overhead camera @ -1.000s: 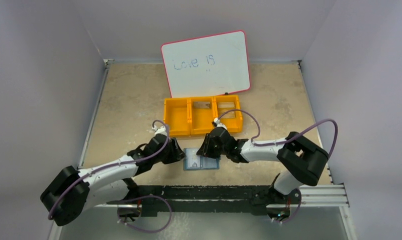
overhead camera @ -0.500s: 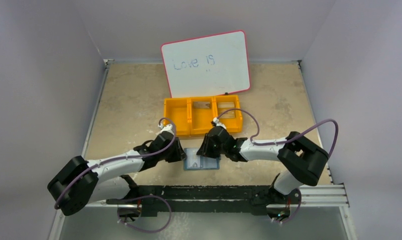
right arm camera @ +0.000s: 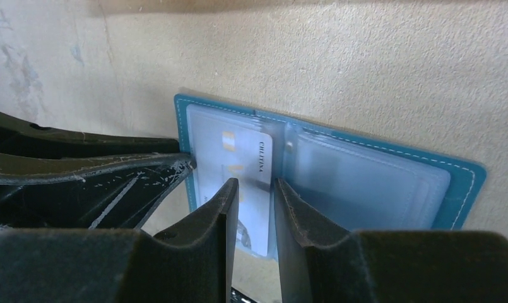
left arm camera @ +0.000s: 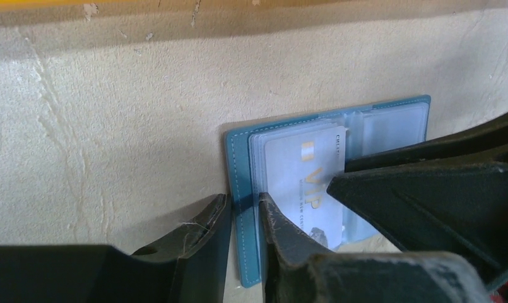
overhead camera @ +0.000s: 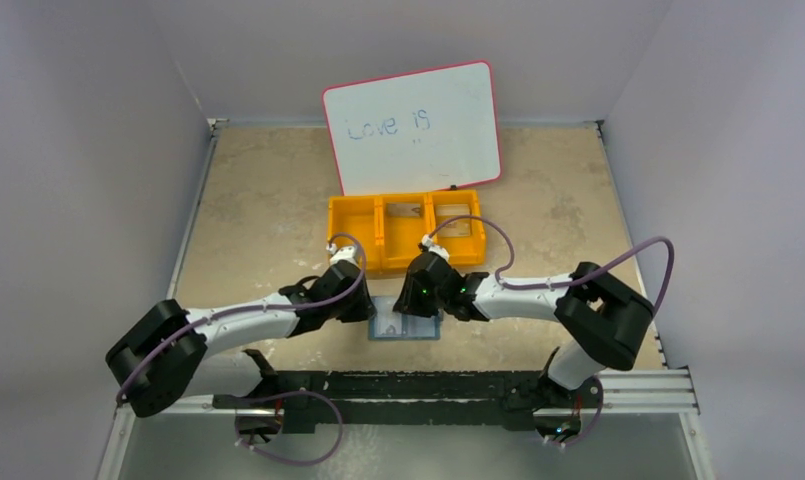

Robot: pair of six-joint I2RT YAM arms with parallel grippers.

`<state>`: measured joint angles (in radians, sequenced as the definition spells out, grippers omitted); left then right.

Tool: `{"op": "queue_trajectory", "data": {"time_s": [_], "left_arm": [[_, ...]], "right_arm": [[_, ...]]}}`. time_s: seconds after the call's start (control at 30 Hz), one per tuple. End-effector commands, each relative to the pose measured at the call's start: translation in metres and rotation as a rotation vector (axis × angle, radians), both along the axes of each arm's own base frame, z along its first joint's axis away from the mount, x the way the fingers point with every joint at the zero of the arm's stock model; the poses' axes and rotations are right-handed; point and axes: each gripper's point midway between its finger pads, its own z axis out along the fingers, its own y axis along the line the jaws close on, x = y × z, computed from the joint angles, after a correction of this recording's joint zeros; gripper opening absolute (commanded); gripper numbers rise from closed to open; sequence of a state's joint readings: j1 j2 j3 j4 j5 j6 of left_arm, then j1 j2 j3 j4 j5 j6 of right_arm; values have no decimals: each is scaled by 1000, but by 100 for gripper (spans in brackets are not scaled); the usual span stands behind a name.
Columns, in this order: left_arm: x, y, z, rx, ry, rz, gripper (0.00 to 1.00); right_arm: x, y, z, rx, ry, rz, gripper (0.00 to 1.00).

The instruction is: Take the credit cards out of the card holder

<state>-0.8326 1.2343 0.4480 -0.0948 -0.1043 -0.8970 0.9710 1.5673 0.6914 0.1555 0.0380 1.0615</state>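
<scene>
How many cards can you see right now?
3 cards: one in the bin, middle compartment; one in its right compartment; one in the open wallet; more may hide inside.

Matt stitched card holder (left arm camera: 238, 165); rough table (left arm camera: 112, 126)

Pink-rimmed whiteboard (overhead camera: 413, 127) top centre, leaning on the back wall, "Love is" handwritten in blue near its upper left. Orange three-compartment bin (overhead camera: 354, 235) just in front of it, mid-frame, touching or nearly touching the board's bottom edge. Both sit on a beige mottled worktop (overhead camera: 258, 200). Plain grey walls on three sides. Metal rail (overhead camera: 638, 385) along the bottom edge.
</scene>
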Motion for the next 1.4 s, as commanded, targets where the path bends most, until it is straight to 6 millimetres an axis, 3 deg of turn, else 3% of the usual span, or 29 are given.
{"op": "queue_trajectory", "data": {"time_s": [0.0, 0.13, 0.2, 0.67, 0.9, 1.1, 1.37], "left_arm": [[-14, 24, -26, 154, 58, -13, 20], [-17, 25, -33, 189, 63, -18, 13], [-17, 25, -34, 199, 63, -18, 13], [-20, 15, -33, 197, 40, -16, 8], [-10, 17, -13, 173, -28, 27, 11], [-14, 10, -17, 143, -9, 4, 11], [-15, 10, -17, 143, -11, 3, 11]], "right_arm": [[3, 4, 9, -89, -22, -46, 30], [-2, 3, 4, -89, 14, -69, 30], [-11, 1, -2, -83, 50, -59, 30], [-21, -6, -10, 57, 130, -168, 28], [-12, -5, 7, 161, 62, -202, 19], [-9, 10, 27, 280, 14, -145, 16], [-10, -7, 7, 230, 83, -199, 22]]}}
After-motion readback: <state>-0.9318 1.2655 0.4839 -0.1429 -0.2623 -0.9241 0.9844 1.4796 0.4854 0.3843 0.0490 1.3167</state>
